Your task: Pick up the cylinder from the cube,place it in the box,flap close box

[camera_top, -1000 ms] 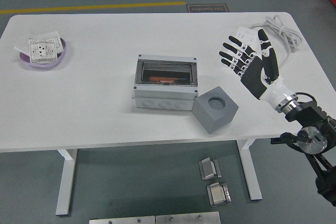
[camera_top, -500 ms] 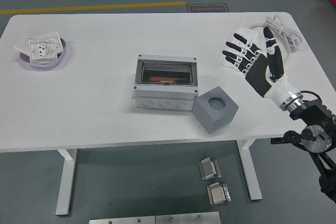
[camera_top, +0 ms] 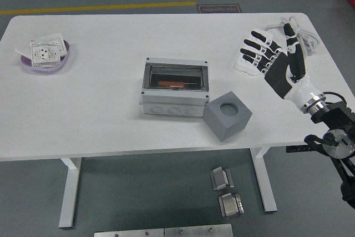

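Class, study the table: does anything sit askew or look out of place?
The grey cube sits turned at an angle against the box's front right corner, not squared to it, and its round socket is empty. An orange-red item already lies inside the box. The right robot hand hovers open, holding nothing.

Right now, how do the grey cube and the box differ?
The cube is dark grey, the box light grey. The cube is smaller and sits turned at an angle; the box lies square to the table's edge. The cube's round hole is empty; the box holds an orange item. Both rest on the table.
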{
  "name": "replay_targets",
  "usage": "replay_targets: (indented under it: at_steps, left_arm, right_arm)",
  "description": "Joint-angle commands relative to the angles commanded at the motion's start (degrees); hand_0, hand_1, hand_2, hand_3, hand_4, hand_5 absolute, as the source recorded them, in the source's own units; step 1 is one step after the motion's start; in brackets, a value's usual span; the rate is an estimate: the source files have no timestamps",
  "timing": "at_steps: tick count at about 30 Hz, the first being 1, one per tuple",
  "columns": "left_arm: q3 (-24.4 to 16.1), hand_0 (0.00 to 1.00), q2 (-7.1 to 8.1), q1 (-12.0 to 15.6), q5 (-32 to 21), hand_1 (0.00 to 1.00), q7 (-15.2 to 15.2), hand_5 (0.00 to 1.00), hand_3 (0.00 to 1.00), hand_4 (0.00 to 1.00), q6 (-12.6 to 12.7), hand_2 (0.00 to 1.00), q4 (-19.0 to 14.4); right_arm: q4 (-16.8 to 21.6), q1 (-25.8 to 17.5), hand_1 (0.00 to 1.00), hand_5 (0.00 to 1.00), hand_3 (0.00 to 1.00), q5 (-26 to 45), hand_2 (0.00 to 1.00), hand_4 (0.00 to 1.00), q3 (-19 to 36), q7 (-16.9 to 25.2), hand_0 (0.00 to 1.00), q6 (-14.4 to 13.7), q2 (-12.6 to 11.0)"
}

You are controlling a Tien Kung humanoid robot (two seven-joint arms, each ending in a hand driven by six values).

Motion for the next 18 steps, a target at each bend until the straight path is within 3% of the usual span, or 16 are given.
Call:
replay_targets:
  at_steps: [18]
  left_arm:
    - [-0.14, 0.744, -0.12, 0.09, 0.3, 0.764, -0.32, 0.252, 0.903, 0.756, 0.21, 0.696, 0.0]
  right_arm:
    - [0.79, -0.43, 0.793, 0.998, 0.839, -2.4, 0.824, 0.998, 1.05, 0.1, 0.947, -0.47, 0.06]
